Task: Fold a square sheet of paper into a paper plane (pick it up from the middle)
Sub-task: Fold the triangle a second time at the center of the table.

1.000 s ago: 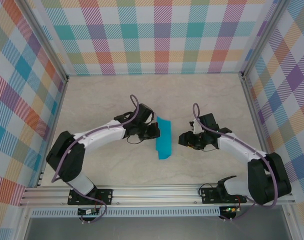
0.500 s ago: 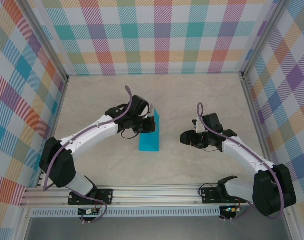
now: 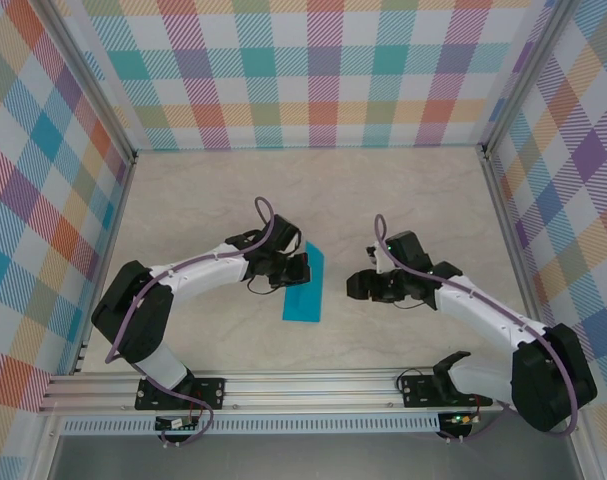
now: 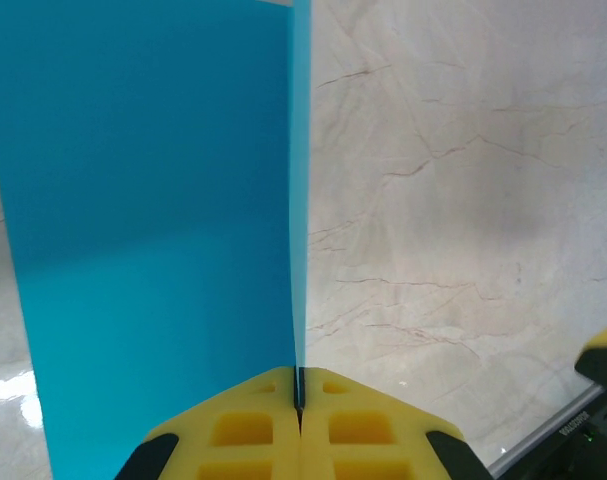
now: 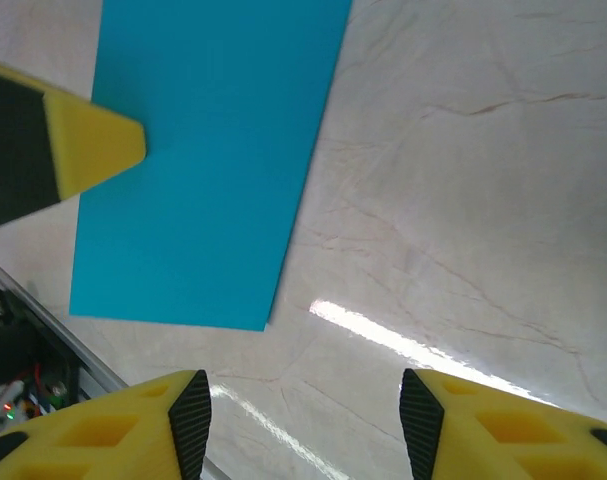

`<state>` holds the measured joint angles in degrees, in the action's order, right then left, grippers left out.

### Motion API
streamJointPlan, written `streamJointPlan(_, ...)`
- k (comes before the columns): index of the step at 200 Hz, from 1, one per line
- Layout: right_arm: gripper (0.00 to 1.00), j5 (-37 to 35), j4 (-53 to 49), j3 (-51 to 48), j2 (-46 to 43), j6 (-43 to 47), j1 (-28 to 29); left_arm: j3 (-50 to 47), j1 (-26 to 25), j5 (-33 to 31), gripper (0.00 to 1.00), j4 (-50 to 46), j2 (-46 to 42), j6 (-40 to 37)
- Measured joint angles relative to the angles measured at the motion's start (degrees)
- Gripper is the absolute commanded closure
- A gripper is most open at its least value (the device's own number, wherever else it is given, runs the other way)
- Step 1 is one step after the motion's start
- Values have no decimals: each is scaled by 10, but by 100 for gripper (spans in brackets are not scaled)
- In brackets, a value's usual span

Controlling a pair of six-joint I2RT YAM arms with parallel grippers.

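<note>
The left gripper point(image 3: 301, 268) has its 2 yellow pads point(image 4: 253, 430) pressed together on one edge of the square sheet of paper point(image 3: 305, 292), which shows as a narrow teal-blue rectangle near the middle of the marbled surface point(image 3: 413, 190). The right gripper point(image 3: 355, 287) sits just right of the sheet, apart from it, its 2 fingers spread with nothing between them.

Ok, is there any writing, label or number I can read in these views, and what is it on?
No text reads clearly.
White print on the black part at the lower right corner of the left wrist view: too small and blurred to read.
The square sheet of paper: plain teal, no print on it.
</note>
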<state>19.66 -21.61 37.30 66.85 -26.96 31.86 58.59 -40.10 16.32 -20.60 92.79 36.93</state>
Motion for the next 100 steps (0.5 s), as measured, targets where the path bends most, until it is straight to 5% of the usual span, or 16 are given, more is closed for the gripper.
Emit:
streamJointPlan(46, 32, -128, 46, 9, -2, 9, 182, -2, 0, -9, 100, 1, 0, 13)
streamJointPlan(100, 27, -240, 127, 18, 45, 14, 299, -2, 0, -9, 100, 1, 0, 23)
